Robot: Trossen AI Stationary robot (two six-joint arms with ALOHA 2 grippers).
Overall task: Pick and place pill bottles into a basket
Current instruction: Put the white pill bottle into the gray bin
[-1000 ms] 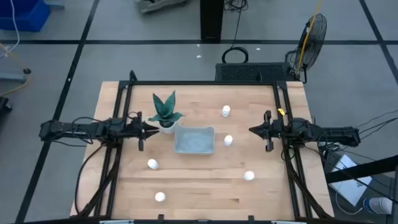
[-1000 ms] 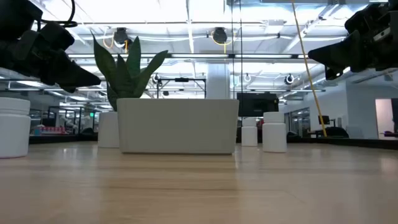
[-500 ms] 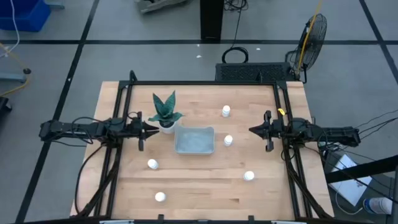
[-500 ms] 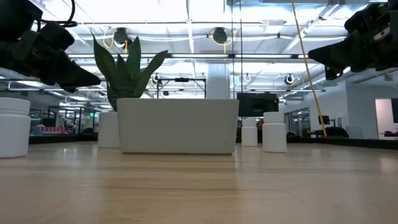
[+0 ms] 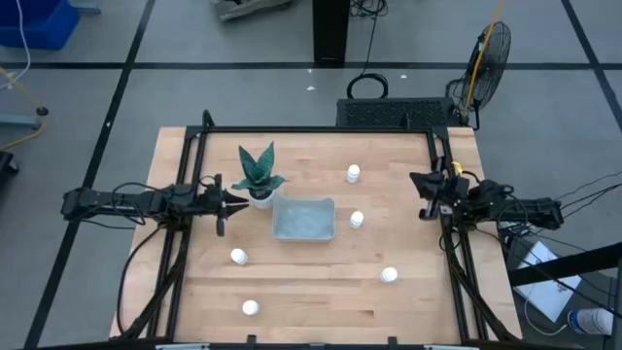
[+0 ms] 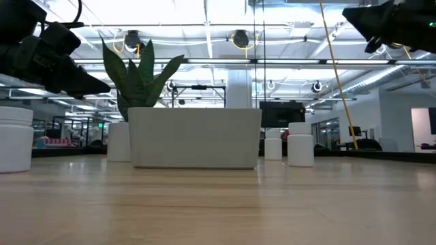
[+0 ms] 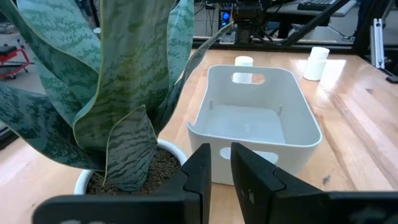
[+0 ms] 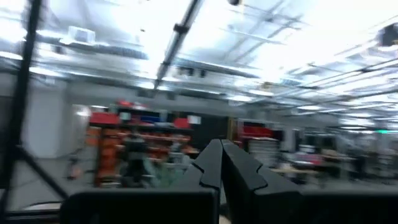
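From worktop level the basket hides most of the plant pot behind it, and its inside cannot be seen from there. One pill bottle is cut off by the picture's left edge, and both arms run out of the top. The right wrist camera shows only smeared ceiling lights and shelving, with nothing of the worktop. In the left wrist view the potted plant runs past the frame and leaves the basket's near corner uncovered.
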